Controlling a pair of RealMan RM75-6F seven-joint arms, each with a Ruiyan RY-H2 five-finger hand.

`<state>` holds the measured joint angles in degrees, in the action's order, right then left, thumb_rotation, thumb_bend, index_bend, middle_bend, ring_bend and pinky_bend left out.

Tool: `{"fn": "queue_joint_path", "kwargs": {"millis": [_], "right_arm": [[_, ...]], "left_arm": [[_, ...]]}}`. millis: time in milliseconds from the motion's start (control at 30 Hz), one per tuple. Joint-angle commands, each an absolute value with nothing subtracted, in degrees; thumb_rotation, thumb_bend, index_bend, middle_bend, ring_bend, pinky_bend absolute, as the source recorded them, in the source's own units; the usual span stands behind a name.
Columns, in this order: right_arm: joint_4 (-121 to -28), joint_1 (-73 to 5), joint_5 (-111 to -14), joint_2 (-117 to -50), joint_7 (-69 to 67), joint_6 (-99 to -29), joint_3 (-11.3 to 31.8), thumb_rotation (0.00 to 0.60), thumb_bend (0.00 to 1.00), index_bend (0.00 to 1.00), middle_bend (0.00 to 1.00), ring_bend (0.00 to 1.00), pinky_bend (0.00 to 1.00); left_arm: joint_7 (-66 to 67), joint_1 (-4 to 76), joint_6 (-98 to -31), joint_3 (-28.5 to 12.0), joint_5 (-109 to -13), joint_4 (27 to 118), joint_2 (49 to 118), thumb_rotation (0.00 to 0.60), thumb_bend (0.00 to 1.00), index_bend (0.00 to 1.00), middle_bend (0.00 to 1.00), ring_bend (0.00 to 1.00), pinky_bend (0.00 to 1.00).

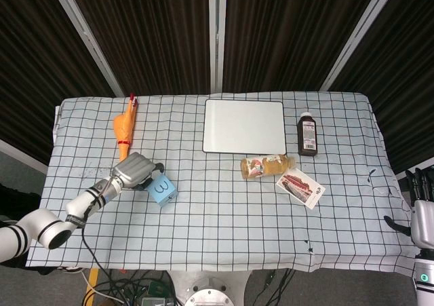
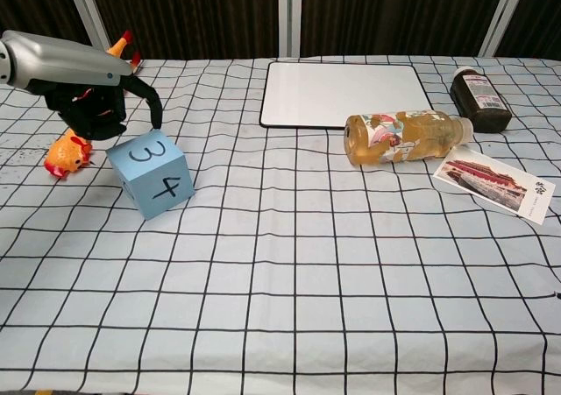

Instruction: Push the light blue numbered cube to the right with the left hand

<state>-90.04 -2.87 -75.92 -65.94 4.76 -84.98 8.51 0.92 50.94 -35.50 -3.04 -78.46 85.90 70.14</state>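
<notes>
The light blue cube with a 3 on top and a 4 on its front face stands at the left of the checked tablecloth, turned corner-on. My left hand sits just behind and left of it, fingers curled in. One dark finger hooks down to the cube's top back edge. It grips nothing. My right hand hangs off the table's right edge, fingers upright and apart, holding nothing.
An orange rubber chicken lies just behind the left hand, its head beside the cube. A white board, a lying juice bottle, a dark bottle and a picture card lie to the right.
</notes>
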Motion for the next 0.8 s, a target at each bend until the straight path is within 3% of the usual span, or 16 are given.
{"fn": "queue_joint_path", "kwargs": {"millis": [33, 267, 800], "right_arm": [[-89.93, -2.87, -75.91, -65.99, 4.64, -84.89, 8.47, 0.6, 0.0, 0.0, 0.0, 0.0, 0.0], [-89.2, -2.8, -75.64, -66.2, 4.02, -84.71, 8.5, 0.6, 0.0, 0.0, 0.0, 0.0, 0.0], [-87.66, -3.22, -75.29, -67.01, 3.0, -83.55, 8.51, 0.6, 0.0, 0.0, 0.0, 0.0, 0.0]], "left_arm": [[1.39, 51.23, -35.14, -3.01, -78.13, 86.11, 70.06, 0.6, 0.51, 0.29, 0.8, 0.79, 0.73], [7.67, 50.85, -37.46, -3.33, -74.61, 84.66, 71.37, 0.6, 0.51, 0.29, 0.8, 0.79, 0.73], [14.0, 52.63, -32.53, -0.96, -65.68, 90.11, 67.99, 0.6, 0.53, 0.33, 0.8, 0.79, 0.73]]}}
